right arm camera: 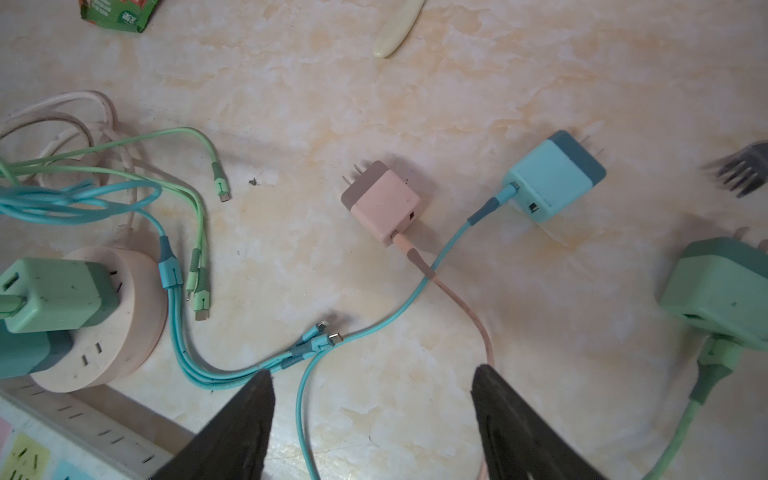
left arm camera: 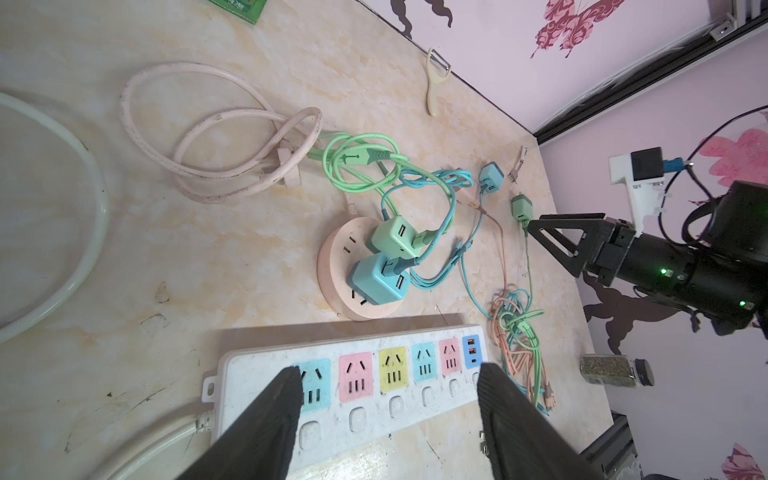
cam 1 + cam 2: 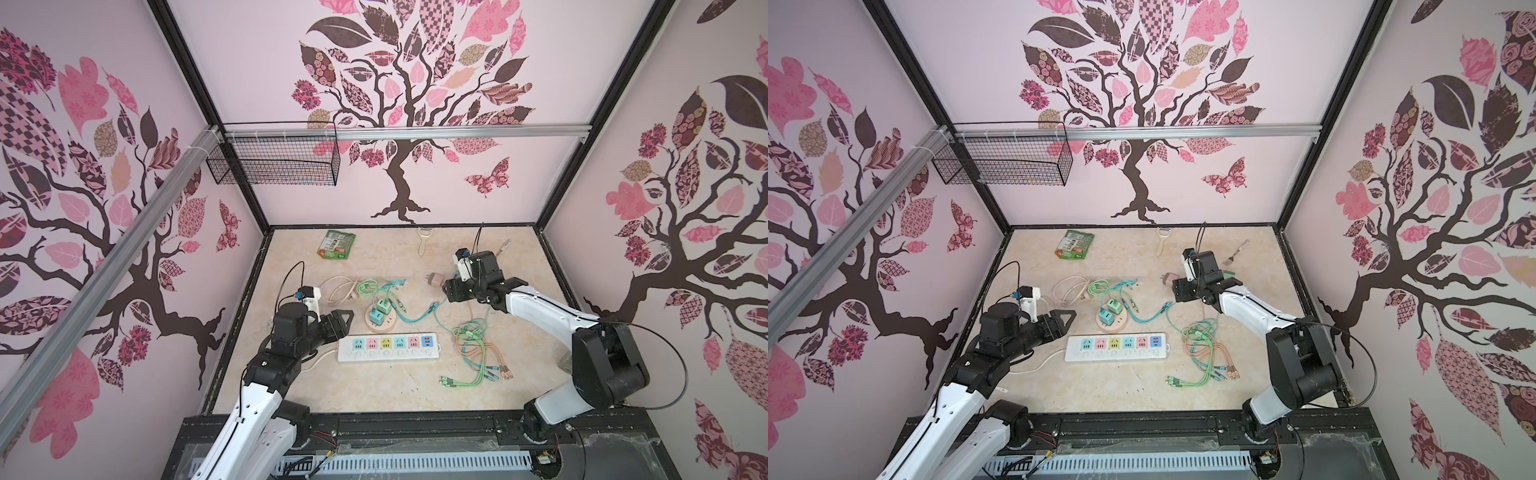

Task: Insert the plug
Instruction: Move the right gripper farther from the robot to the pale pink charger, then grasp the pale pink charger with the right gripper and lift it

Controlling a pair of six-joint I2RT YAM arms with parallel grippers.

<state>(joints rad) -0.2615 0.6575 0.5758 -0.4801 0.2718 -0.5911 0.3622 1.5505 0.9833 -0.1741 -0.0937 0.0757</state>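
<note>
The black base rail lies at 6 o'clock in both top views, with both arms rising from it. The left gripper hangs at 9 o'clock over the tabletop, near the white power strip. The right gripper sits toward 1 o'clock, just beside the pink plug, which lies loose on its side.

In the left wrist view the fingers stand apart and empty, and the strip shows between them.

In the right wrist view the fingers are likewise apart and empty, with the pink plug ahead. A blue cable crosses the pink lead, so lifting may drag the blue plug. The sideways prongs could also miss the slots.

The tabletop is beige marble-print. The walls are pink with tree decals, and a wire basket hangs at 11 o'clock.
</note>
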